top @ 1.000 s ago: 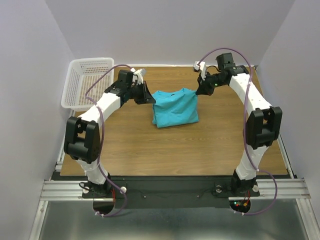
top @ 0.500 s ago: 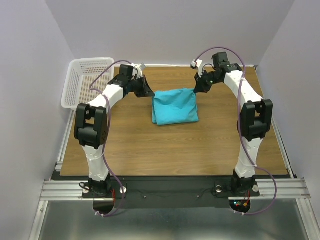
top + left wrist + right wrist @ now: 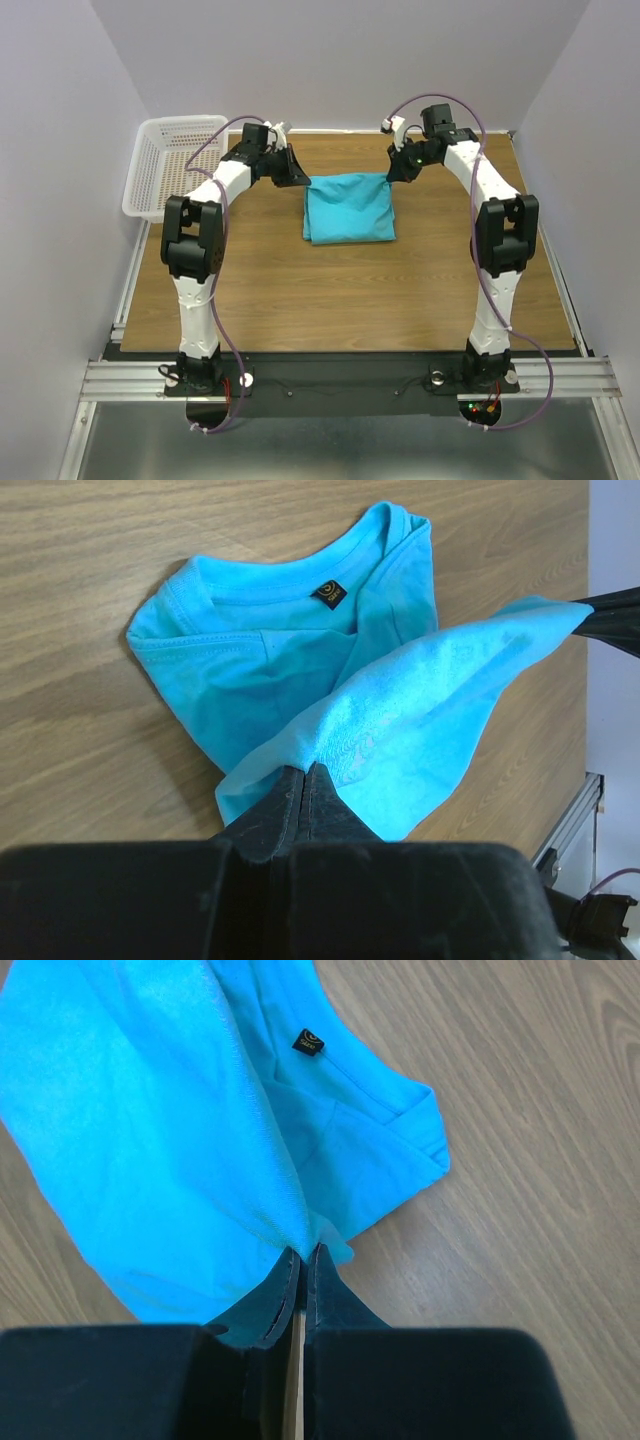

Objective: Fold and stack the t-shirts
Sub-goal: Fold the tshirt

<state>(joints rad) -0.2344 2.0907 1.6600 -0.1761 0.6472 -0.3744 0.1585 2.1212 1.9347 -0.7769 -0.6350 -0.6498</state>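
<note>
White plastic mesh basket [image 3: 172,165] stands at the far left corner of the brown wooden table [image 3: 350,290], apart from the left gripper [image 3: 298,180]. Soft bright turquoise t-shirt [image 3: 348,210] lies mid-table near the far edge, bare wood around it. Its upper layer is stretched between that gripper and the right gripper [image 3: 391,176], each pinching a corner of the cloth.

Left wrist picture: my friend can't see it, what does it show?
Black jaws, shut, pinch one edge of a bright blue t-shirt and hold it up. The rest lies on the wooden table, round neck and small black label showing.
</note>
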